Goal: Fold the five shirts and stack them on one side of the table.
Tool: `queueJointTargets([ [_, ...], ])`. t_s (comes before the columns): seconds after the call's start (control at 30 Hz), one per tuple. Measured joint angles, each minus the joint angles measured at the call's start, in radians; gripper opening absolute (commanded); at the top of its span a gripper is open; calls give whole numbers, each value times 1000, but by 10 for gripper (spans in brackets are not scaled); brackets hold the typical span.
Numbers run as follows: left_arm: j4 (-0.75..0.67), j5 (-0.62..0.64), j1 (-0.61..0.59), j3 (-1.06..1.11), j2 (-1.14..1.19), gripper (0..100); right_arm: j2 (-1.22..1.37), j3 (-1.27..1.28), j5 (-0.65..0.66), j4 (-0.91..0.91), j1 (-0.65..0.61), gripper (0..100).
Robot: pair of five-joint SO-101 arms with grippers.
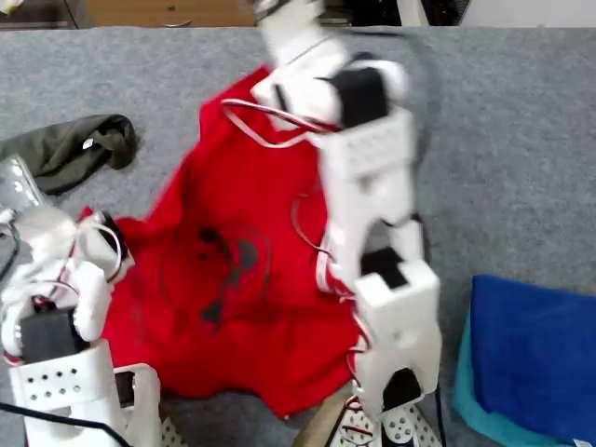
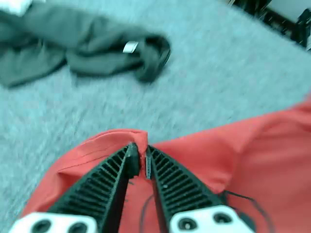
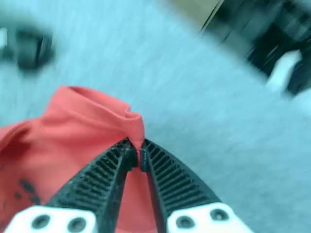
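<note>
Here left end effector [image 2: 139, 158] clamped on red shirt [image 2: 252, 150] edge; right end effector [image 3: 136, 151] likewise.

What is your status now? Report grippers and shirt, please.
Left gripper shut on red shirt edge. Right gripper shut on another edge. Dark shirt and blue stack lie apart, off to the sides.

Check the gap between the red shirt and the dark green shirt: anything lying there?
Nothing. Between the red shirt and the dark green shirt is bare grey table cover, seen in the high and left wrist views.
</note>
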Motion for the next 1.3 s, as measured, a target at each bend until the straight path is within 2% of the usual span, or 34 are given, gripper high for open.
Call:
queueJointTargets([
  [0.23,133,9,3,-434,342,18,-298,-126,-3,-43,166,3],
  [0.6,520,9,9,-1476,697,18,-594,-133,11,-216,362,3],
  [0.7,597,9,9,-1669,735,18,-644,-140,26,-222,377,3],
  [0.9,615,-9,9,-1728,686,18,-753,-158,26,-198,382,3],
  [1.17,615,-11,132,-1531,433,18,-833,-158,26,-89,382,3],
  [1.3,615,-11,149,-1447,311,18,-842,-149,26,-46,382,3],
])
